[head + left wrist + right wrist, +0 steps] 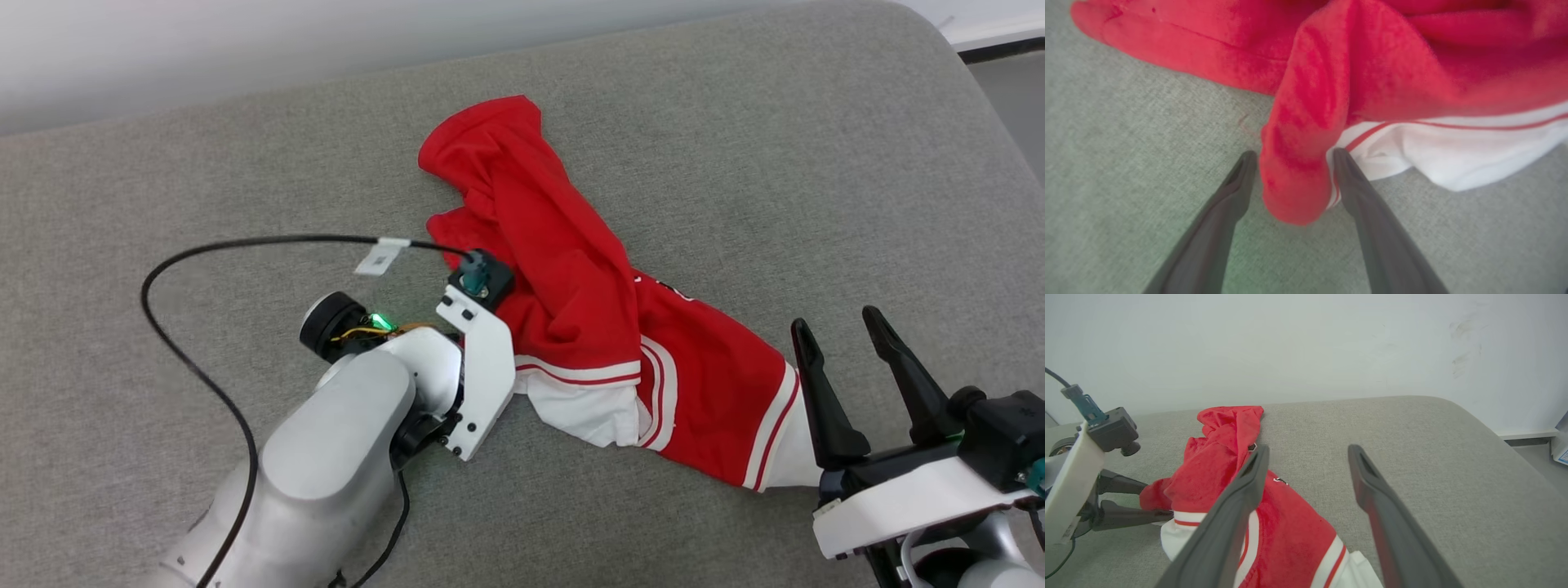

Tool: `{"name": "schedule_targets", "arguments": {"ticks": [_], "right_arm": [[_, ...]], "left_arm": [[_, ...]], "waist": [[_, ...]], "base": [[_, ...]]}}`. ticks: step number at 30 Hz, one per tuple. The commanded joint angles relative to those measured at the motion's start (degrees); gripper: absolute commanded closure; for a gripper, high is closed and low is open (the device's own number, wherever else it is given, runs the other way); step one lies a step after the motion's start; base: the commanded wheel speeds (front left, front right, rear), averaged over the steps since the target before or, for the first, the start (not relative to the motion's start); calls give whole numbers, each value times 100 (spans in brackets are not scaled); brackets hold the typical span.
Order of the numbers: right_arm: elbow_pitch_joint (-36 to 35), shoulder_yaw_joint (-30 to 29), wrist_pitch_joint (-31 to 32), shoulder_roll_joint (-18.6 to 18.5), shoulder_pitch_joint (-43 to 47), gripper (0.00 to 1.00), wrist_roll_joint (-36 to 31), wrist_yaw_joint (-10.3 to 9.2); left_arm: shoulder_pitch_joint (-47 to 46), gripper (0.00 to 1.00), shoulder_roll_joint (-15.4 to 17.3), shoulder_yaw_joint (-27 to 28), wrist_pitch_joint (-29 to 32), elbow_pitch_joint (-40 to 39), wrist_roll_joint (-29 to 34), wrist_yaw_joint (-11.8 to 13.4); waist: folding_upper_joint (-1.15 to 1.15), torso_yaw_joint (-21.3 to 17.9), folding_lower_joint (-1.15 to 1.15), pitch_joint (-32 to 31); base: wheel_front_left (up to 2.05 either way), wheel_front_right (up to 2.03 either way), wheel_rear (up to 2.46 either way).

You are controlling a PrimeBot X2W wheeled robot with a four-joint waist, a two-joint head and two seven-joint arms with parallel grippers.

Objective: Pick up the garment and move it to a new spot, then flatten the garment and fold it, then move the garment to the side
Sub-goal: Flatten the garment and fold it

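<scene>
Upholstery [245, 163] in grey weave makes up the whole work surface, with a pale wall behind it. On it lies the garment [588, 327], crumpled and not yet flattened. Its long axis runs from a bunched red end, far and a little left of centre, down to the white sleeves near the robot's right. The left arm [343, 441] reaches in from the lower left to the middle of the garment's near edge, beside one white sleeve [584, 412]. The left gripper [1292, 155] has its fingers spread, one on each side of a rounded red fold [1298, 175] that sits between the tips; the fold looks straddled rather than pinched. The right gripper [834, 322] is likewise spread and empty, just beside the other sleeve [793, 469]. By my reading the left arm is the better placed: the fold lies straight along its fingers, so closing them seems all the pick-up needs first.
</scene>
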Motion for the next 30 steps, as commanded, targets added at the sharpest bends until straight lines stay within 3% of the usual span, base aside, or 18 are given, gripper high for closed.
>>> {"name": "schedule_targets", "arguments": {"ticks": [1, 2, 3, 4, 10, 16, 24, 30], "right_arm": [[4, 13, -41, 23, -71, 0, 9, -2], [3, 29, -46, 24, -78, 0, 22, -2], [3, 42, -50, 26, -90, 0, 16, -2], [6, 54, -52, 28, -100, 0, 8, -2], [58, -8, -60, 33, -4, 0, 49, -2], [-13, -145, 31, 36, 119, 0, -15, -2], [-220, -304, 257, 34, 336, 0, -58, -2], [-370, -368, 375, 34, 408, 0, -71, -2]], "left_arm": [[312, 23, 69, -298, 318, 248, -81, -41], [299, 47, 107, -428, 480, 282, -169, -43], [282, 62, 147, -532, 600, 305, -270, -44], [253, 100, 190, -611, 698, 326, -358, -45], [-7, 100, 367, -555, 243, 264, -471, -13], [33, 100, 418, -219, -667, -250, -470, 261], [625, 100, 1101, 288, -1056, -1509, -585, 832], [1699, 100, 1683, 814, -1051, -2530, -1007, 1523]], "waist": [[0, -12, -1, 2], [0, -23, -1, -1], [0, -36, -1, -7], [0, -49, -1, -13], [0, -34, -1, -159], [0, 258, -1, -480], [0, 868, -1, -850], [0, 1197, -1, -921]], "base": [[0, 0, 0], [0, 0, 0], [0, 0, 0], [0, 0, 0], [0, 0, 0], [0, 0, 0], [0, 0, 0], [0, 0, 0]]}}
